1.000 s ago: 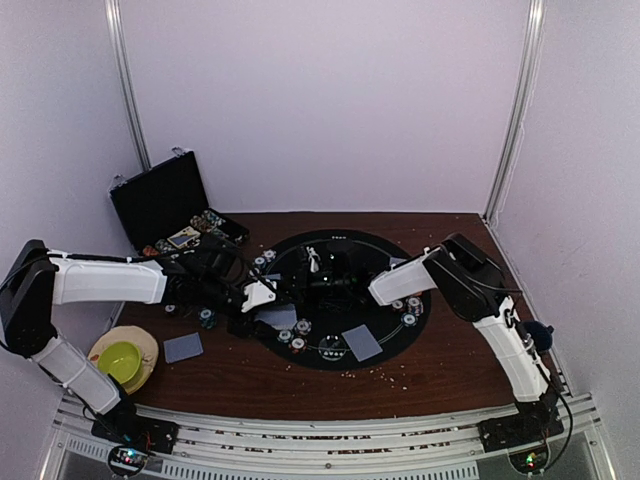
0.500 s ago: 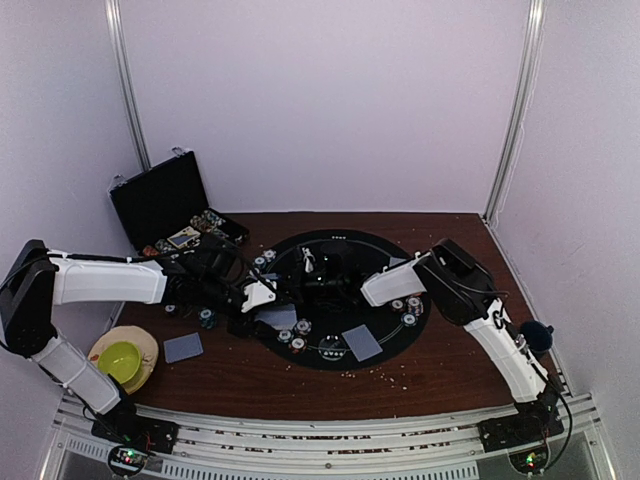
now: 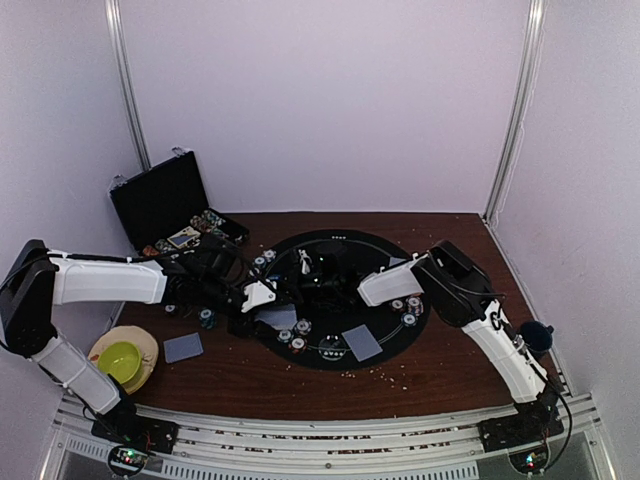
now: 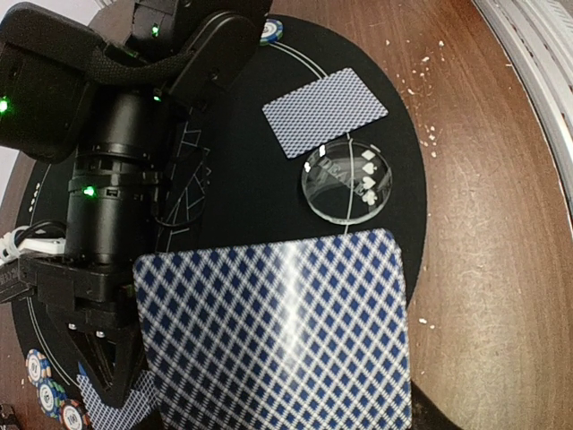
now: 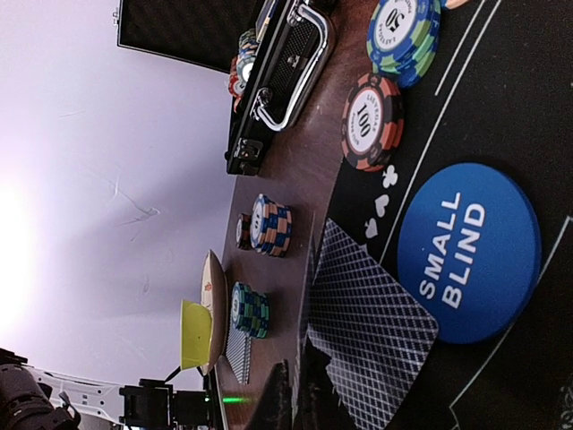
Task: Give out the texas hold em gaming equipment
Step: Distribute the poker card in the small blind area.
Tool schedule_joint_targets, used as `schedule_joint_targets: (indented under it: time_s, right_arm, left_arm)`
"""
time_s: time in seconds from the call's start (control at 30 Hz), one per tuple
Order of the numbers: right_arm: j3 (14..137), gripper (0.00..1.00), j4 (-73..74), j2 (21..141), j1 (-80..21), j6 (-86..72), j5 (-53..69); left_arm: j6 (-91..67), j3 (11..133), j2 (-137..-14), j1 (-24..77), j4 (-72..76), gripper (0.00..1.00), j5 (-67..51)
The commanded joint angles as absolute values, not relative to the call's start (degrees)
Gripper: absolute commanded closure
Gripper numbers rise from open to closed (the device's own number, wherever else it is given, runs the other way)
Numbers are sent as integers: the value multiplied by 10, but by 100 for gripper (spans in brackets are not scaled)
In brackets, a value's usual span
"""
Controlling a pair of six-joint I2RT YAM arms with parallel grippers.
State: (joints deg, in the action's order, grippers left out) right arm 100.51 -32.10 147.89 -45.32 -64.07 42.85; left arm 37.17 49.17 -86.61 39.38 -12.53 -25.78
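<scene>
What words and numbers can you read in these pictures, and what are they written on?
"SMALL BLIND": on the blue disc lying on the black mat.
"100": on the red-and-black chip.
The clear disc: has printing and card-suit signs, too blurred to read.
The green-and-blue chip: has a number, too blurred to be sure.

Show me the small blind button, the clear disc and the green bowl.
blue SMALL BLIND button [image 5: 470, 253], right wrist view, middle of its face
clear disc [image 4: 347, 179], left wrist view, its centre
green bowl [image 3: 120, 361], top external view, its hollow
</scene>
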Motion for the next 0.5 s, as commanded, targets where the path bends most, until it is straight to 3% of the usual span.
schedule_joint_targets:
  time_s: [0.0,0.47]
  right_arm:
    - [1017,92,-289,1491,-456,-619,413]
    - [988,73,-232,1447,-454,-578,386]
  left_arm:
    - [369,493,-871,391,-111,48,-268]
    - [369,493,-873,391,-110,48,-267]
